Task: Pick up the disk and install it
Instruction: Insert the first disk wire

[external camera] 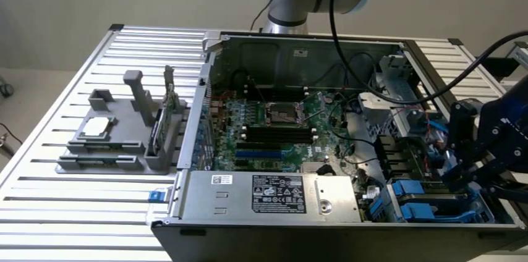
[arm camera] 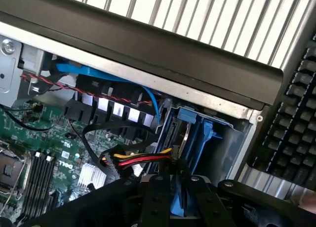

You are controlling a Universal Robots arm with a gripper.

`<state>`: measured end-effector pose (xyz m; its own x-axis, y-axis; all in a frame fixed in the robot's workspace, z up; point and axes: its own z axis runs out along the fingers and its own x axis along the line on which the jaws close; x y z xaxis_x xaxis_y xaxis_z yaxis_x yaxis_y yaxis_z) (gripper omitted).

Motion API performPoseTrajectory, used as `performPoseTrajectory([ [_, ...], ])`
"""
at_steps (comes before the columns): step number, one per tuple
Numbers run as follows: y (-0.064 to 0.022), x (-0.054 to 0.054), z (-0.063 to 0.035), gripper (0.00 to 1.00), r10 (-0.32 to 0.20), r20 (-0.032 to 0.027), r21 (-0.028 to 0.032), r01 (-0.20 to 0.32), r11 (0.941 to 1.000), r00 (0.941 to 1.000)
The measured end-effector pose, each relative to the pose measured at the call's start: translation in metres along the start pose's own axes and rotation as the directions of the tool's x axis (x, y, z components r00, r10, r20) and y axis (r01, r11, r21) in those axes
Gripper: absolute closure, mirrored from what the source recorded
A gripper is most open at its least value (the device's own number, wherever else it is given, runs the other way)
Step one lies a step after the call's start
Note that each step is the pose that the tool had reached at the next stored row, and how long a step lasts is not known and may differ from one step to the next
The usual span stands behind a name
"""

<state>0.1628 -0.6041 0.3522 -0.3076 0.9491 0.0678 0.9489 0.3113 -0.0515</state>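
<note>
My gripper (arm camera: 177,187) hangs over the drive bay in the corner of the open computer case (external camera: 206,89), at the exterior view's right. Its black fingers (arm camera: 154,200) are shut on the blue carrier of the disk (arm camera: 195,138). The disk stands edge-on and reaches down into the bay, so its label is hidden. In the exterior view the dark gripper (external camera: 466,172) sits just above blue carriers (external camera: 412,203) in the bay. Yellow, red and black cables (arm camera: 140,160) run up to the bay beside the disk.
The silver labelled power-supply box (external camera: 272,194) lies along the case's near edge and the motherboard (external camera: 272,126) fills the middle. A grey fixture (external camera: 123,138) with a small silver chip (external camera: 95,127) stands on the slatted table (external camera: 49,212). A black keyboard (arm camera: 291,123) lies outside the case.
</note>
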Motion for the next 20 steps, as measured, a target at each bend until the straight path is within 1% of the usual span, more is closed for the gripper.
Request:
performPoseTrajectory([
  [4, 0.0004, 0.001, 0.0, 0.82, 0.012, 0.0232, 0.0075, -0.012, 0.9999, 0.9997],
  [8, 0.0045, 0.014, 0.0007, 0.82, 0.014, 0.0545, 0.0172, -0.015, 0.9997, 0.9984],
  [11, 0.0079, 0.024, 0.0012, 0.82, 0.015, 0.0797, 0.0249, -0.017, 0.9995, 0.9967],
  [12, 0.0088, 0.026, 0.0014, 0.82, 0.016, 0.0875, 0.0273, -0.018, 0.9995, 0.996],
  [14, 0.0103, 0.03, 0.0015, 0.82, 0.016, 0.1051, 0.0327, -0.02, 0.9993, 0.9943],
  [15, 0.0111, 0.031, 0.0016, 0.82, 0.017, 0.1121, 0.0348, -0.021, 0.9992, 0.9935],
  [17, 0.0127, 0.032, 0.0016, 0.82, 0.02, 0.1254, 0.0387, -0.025, 0.9989, 0.9919],
  [18, 0.0137, 0.033, 0.0016, 0.82, 0.021, 0.1305, 0.0402, -0.027, 0.9988, 0.9912],
  [19, 0.0147, 0.033, 0.0016, 0.82, 0.024, 0.1345, 0.0412, -0.03, 0.9987, 0.9906],
  [20, 0.0158, 0.033, 0.0018, 0.82, 0.029, 0.137, 0.0418, -0.035, 0.9985, 0.9902],
])
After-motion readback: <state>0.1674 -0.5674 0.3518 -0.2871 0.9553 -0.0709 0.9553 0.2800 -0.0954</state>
